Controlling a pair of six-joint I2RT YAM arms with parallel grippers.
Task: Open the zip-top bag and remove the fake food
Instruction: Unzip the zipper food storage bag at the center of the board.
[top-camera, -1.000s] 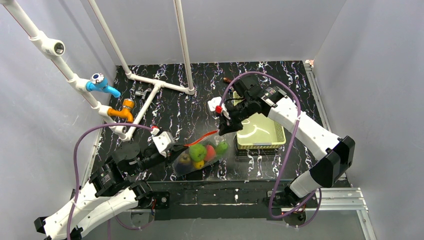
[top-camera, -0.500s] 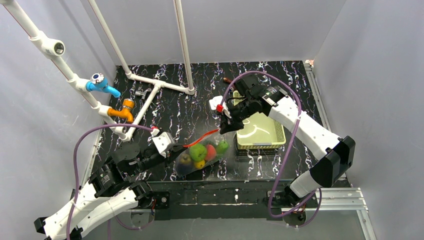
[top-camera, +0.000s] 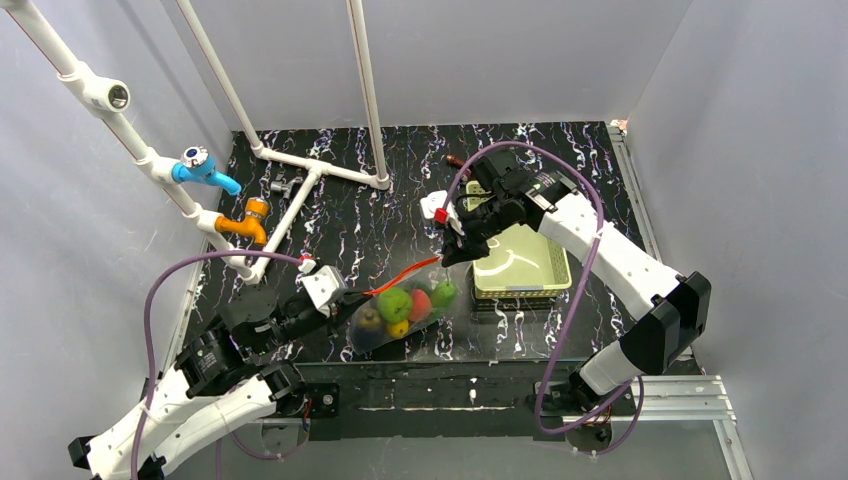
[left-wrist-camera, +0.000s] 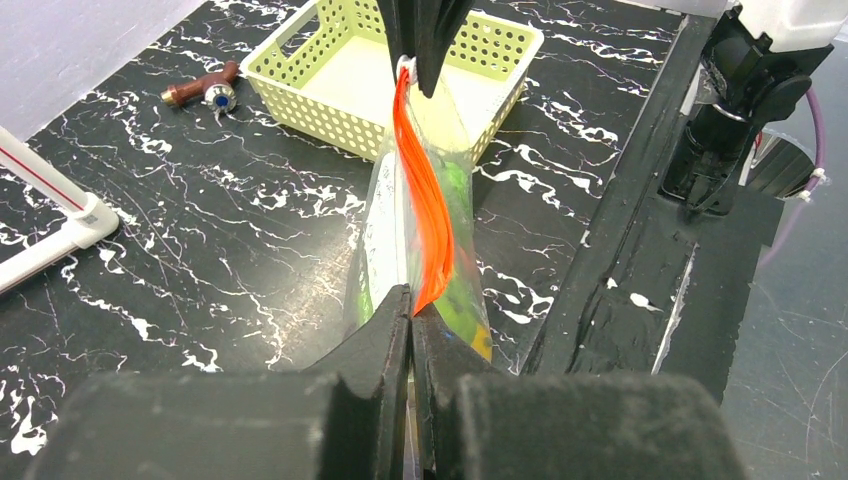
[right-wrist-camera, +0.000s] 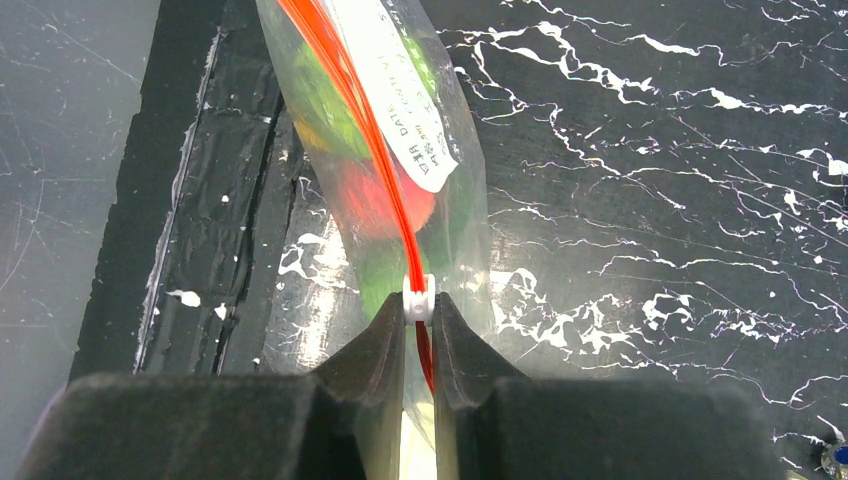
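Observation:
The zip-top bag (top-camera: 400, 308) hangs above the table near its front edge, stretched between both grippers. Through its clear plastic I see the fake food: a green round fruit (top-camera: 395, 303), a red tomato (top-camera: 421, 304), a yellow piece (top-camera: 397, 328) and more. My left gripper (left-wrist-camera: 412, 305) is shut on the near end of the bag's orange zipper strip (left-wrist-camera: 425, 210). My right gripper (right-wrist-camera: 418, 302) is shut on the white zipper slider (right-wrist-camera: 418, 296) at the far end, next to the basket. In the top view the left gripper (top-camera: 346, 298) and right gripper (top-camera: 444, 259) hold the strip taut.
A yellow-green perforated basket (top-camera: 545, 283) stands right of the bag, under the right arm. A brown handled object (top-camera: 455, 160) lies behind it. White pipe frame (top-camera: 310, 170) with a blue valve (top-camera: 200, 165) and an orange valve (top-camera: 248, 220) fills the left back. A black rail (top-camera: 440, 385) borders the front.
The right gripper has crept slightly to the right with the slider, and the left wrist has eased a little to the left. The bag stays in place.

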